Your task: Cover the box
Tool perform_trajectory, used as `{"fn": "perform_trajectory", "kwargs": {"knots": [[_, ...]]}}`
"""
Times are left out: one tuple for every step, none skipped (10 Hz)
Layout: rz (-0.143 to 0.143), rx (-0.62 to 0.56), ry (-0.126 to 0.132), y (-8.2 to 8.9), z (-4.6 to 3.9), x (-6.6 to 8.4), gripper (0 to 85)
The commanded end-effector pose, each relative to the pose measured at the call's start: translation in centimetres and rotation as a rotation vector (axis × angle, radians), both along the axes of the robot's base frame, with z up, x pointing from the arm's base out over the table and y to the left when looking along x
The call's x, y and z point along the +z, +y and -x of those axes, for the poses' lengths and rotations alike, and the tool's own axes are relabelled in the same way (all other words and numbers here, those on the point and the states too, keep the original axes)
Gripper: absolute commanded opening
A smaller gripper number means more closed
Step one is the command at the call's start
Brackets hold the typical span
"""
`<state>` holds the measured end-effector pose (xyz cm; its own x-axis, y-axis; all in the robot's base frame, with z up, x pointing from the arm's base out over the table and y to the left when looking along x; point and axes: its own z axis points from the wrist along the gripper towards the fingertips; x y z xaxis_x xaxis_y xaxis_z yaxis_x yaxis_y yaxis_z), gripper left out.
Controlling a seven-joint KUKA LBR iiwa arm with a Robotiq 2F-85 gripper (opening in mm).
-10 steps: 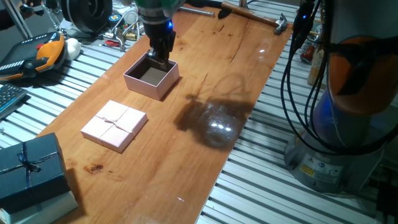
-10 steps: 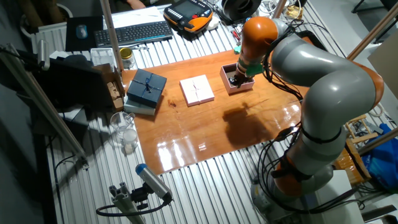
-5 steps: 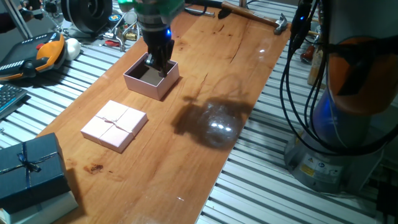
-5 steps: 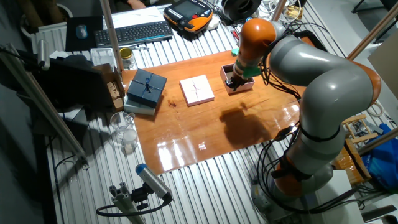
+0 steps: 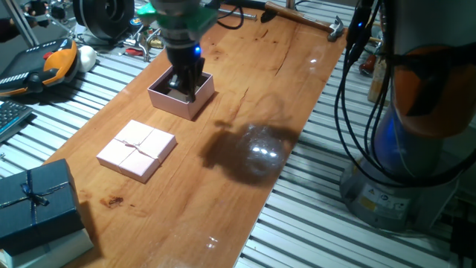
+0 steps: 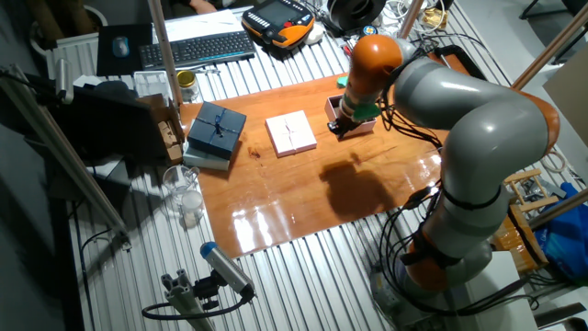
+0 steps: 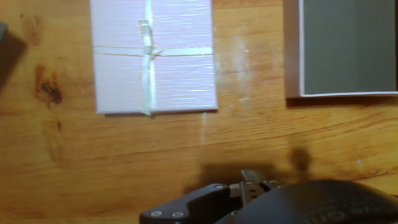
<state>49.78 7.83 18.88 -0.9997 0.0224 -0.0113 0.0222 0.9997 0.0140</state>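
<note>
One fixed view gives you the long wooden tabletop (image 5: pixel 245 112) on a slatted metal bench (image 5: pixel 97 97), cluttered along the upper left. Toward the upper left of the board sits the box (image 5: pixel 181 94), with the gripper (image 5: pixel 184 83) over it, and you cannot tell how its fingers stand. Lower left lie the dark blue box (image 5: pixel 33 205) and the flat pink lid (image 5: pixel 137 150), apart from the box.

Arm low, fingers (image 5: pixel 184 83) pointing down

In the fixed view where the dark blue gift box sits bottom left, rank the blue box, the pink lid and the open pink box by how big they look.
1. Dark blue gift box, largest, though nearest the camera and cut off by the frame.
2. Pink lid.
3. Open pink box, partly hidden by the claw. Being farther away, it may match the lid, so that order is unsure.
</note>
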Motion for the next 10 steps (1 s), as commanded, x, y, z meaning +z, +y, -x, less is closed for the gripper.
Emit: {"fn": "perform_trajectory", "kwargs": {"knots": [[0.012,-0.003,0.002,0.8,-0.06,0.2,0.0],[0.018,-0.002,0.004,1.6,-0.17,0.2,0.0],[0.006,0.006,-0.004,1.8,-0.25,0.0,0.0],[-0.005,0.010,-0.007,2.1,-0.40,-0.2,0.0],[-0.009,0.012,-0.009,2.4,-0.60,-0.3,0.0],[-0.003,0.018,-0.017,2.8,-0.78,-0.3,0.0],[0.005,0.018,-0.021,3.1,-0.97,-0.3,0.0],[0.006,0.019,-0.026,3.3,-1.18,-0.4,0.0],[0.002,0.022,-0.030,3.4,-1.40,-0.6,0.0],[-0.003,0.022,-0.034,3.7,-1.66,-0.9,0.0]]}}
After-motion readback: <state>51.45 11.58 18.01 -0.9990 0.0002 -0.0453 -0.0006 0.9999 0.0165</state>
